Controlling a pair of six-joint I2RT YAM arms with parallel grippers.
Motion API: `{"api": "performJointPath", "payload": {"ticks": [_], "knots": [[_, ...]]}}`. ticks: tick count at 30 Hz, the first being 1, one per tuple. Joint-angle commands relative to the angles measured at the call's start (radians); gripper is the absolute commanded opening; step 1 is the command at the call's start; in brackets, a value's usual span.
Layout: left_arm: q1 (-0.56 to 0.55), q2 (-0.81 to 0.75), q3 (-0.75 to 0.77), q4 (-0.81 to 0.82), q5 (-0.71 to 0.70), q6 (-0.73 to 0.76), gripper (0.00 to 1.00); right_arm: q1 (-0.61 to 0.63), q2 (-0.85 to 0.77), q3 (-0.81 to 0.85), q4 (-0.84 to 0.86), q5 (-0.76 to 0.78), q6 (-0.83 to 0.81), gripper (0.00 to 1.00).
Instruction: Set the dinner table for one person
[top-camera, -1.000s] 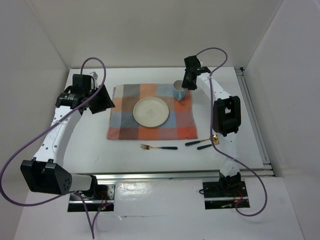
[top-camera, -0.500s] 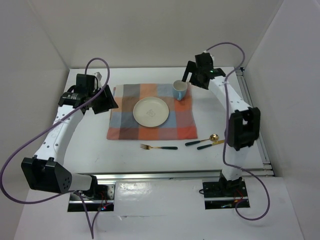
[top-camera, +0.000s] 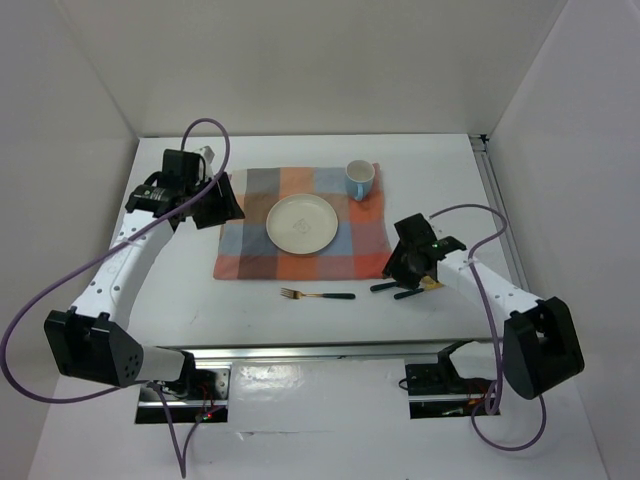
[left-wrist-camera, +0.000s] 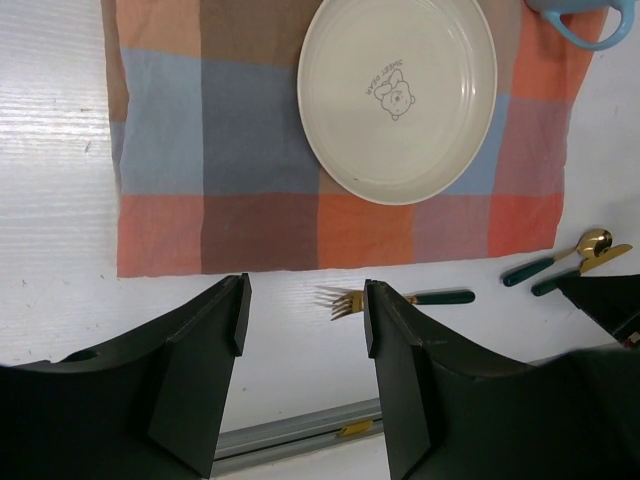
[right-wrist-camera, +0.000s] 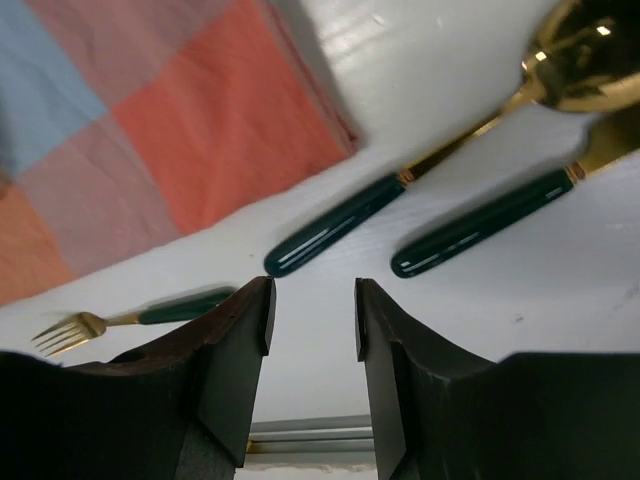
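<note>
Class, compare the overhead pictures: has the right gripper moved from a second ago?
Yes: the right gripper left the blue ceramic mug, coming nearer, above the green-handled spoon.

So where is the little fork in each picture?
Top external: the fork lies on the dinner table, just in front of the checked mat, near the middle of the picture.
Left wrist: the fork is low in the middle, just under the mat's edge.
Right wrist: the fork is at the bottom left.
Shared landmark: the mat's orange corner.
</note>
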Motion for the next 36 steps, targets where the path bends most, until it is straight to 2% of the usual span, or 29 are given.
{"api": "performJointPath", "payload": {"ticks": [1,11,25,28,30,33,36], "knots": [[-0.012,0.005,0.017,0.018,-0.006,0.017,0.66,0.000,-0.034,-0.007,-0.003,0.001,0.141,0.49],[-0.021,-0.004,0.017,0.008,-0.017,0.026,0.66,-0.019,0.113,0.011,0.008,-0.029,0.197,0.58],[-0.021,0.014,0.026,0.008,-0.026,0.026,0.66,-0.019,0.225,-0.001,0.063,0.021,0.255,0.57],[-0.021,0.023,0.026,0.008,-0.026,0.026,0.66,-0.019,0.253,0.010,0.040,0.043,0.290,0.45],[-0.021,0.023,0.026,0.008,-0.026,0.026,0.66,-0.019,0.253,0.010,0.020,0.067,0.309,0.31],[-0.021,0.023,0.026,0.008,-0.026,0.026,0.66,-0.019,0.210,0.010,0.011,0.098,0.330,0.23],[-0.021,0.023,0.026,0.008,-0.026,0.026,0.66,-0.052,0.178,0.042,-0.016,0.152,0.318,0.05]]}}
